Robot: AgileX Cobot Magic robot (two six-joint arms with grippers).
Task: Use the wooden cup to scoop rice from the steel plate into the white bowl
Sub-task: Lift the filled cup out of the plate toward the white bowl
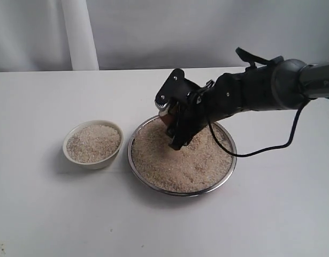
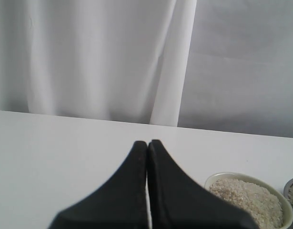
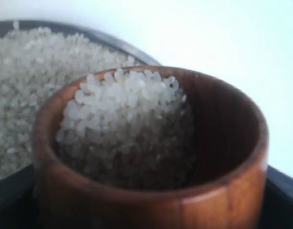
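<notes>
right gripper (image 1: 175, 126) clamps wooden cup (image 1: 166, 119), mouth tilted up so rice (image 3: 127, 119) stays in, low over steel plate (image 1: 153, 186), bowl side. white bowl (image 1: 73, 156) just beside plate, already near full. left gripper (image 2: 147, 157) pinched closed, empty, parked clear. count: one cup, one plate, one bowl, two grippers.

1. Shows only a reddish sliver of the wooden cup (image 1: 166, 116) between fingers of the right gripper (image 1: 170, 124).
2. Hides the far rim of the steel plate (image 1: 180, 194) behind that arm.
3. Cuts the white bowl (image 2: 241, 174) at the left wrist picture's edge.
</notes>
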